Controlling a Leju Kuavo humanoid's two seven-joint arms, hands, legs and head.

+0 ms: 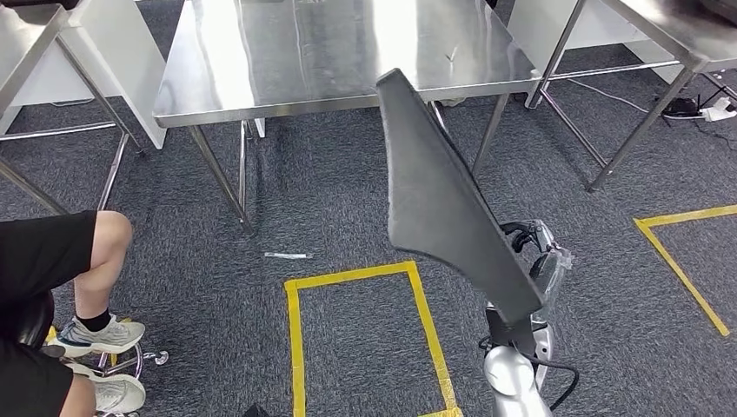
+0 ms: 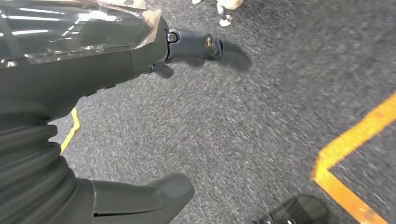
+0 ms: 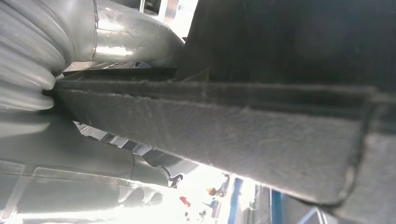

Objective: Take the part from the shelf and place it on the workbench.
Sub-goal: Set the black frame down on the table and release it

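Note:
The part (image 1: 443,200) is a long dark grey felt-covered wedge, standing upright and tilted over the carpet in the head view. My right hand (image 1: 537,259) grips it near its lower end, at the bottom right. The part's top tip reaches up in front of the near edge of the steel workbench (image 1: 330,52). In the right wrist view the part (image 3: 233,126) lies close along the hand and hides the fingers. My left hand (image 2: 116,56) hangs over the carpet, its fingers (image 2: 205,44) and thumb apart with nothing between them.
A person (image 1: 52,261) sits on a stool at the left, feet on its chrome base. More steel tables stand at the far left (image 1: 26,35) and far right (image 1: 669,26). Yellow tape (image 1: 295,330) marks a rectangle on the floor. Cables (image 1: 704,109) lie at the right.

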